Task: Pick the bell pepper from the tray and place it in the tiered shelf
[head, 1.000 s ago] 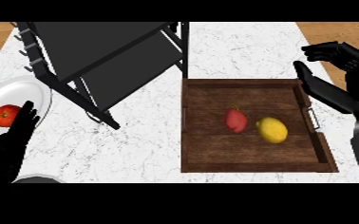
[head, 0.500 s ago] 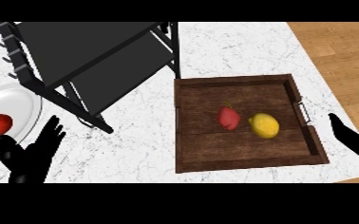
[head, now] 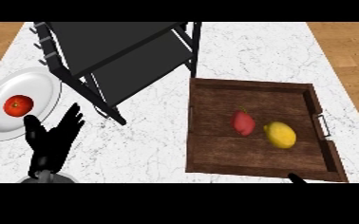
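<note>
Head view
Counter: the white marbled counter (head: 259, 52) filled most of what I saw, with wood floor showing at both upper corners.
Tray: the dark wooden tray (head: 210, 159) lay on my right side of the counter, a metal handle on its right rim.
Pepper: the red bell pepper (head: 242, 123) sat inside the tray, near the middle, untouched by either of my hands.
Lemon: a yellow lemon (head: 280, 134) lay just beside the pepper, on its right, also in the tray.
Shelf: the black tiered shelf (head: 116, 42) stood at the upper left, well apart from the pepper, its near leg reaching down toward the tray's left rim.
Plate: a white plate (head: 35, 88) lay at the left edge, partly cut off, with a red tomato (head: 18, 105) on it.
My left hand: my left hand (head: 51, 142) was released, fingers straight and spread, pointing up toward the shelf and holding nothing.
My right hand: only a dark tip of my right hand (head: 297, 179) showed at the tray's lower rim; I could not tell how its fingers stood.
</note>
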{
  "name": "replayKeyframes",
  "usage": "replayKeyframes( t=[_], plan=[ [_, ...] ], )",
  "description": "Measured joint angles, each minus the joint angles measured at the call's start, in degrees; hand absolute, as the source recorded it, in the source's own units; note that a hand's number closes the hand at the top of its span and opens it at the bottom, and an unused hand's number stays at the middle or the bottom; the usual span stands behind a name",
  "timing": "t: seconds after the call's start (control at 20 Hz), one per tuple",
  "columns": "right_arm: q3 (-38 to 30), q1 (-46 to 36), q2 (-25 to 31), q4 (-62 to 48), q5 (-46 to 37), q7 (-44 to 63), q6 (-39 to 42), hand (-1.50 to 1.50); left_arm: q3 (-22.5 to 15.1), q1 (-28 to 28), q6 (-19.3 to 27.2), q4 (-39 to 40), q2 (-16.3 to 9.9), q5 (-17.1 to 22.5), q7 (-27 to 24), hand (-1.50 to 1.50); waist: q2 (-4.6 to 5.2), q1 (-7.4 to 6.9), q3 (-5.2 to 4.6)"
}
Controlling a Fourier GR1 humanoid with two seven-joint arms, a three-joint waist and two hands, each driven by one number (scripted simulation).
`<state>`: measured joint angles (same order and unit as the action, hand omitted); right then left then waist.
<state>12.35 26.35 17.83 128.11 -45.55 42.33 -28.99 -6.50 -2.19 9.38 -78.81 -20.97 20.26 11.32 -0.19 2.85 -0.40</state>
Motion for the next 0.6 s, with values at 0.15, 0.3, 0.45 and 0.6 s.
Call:
replayKeyframes(
  t=[0.15, 0.3, 0.45, 0.6],
  plan=[
    [4.17, -0.75, -2.36, 3.14, -7.84, 8.65, 5.81, -1.5, -0.45, 1.45, -0.31, -0.15, -0.04, -0.28, 1.04, 0.0, 0.28, -1.65, -0.02],
    [6.94, -4.18, -6.03, 4.09, -15.18, 16.22, 11.59, -1.5, -1.14, 2.66, -0.47, 0.51, 0.57, -0.8, 1.36, 0.0, 0.51, -2.78, -0.03],
    [8.46, -9.1, -10.53, 2.67, -22.73, 20.61, 16.4, -1.5, -1.32, 4.39, -0.8, 0.84, 0.47, -0.96, 2.5, 0.0, 0.63, -3.55, -0.01],
    [8.67, -14.45, -14.19, -0.42, -28.33, 23.56, 19.93, -1.5, -1.62, 5.07, -0.95, 1.6, 1.05, -1.34, 2.21, 0.0, 0.68, -4.0, 0.02]
  ],
)
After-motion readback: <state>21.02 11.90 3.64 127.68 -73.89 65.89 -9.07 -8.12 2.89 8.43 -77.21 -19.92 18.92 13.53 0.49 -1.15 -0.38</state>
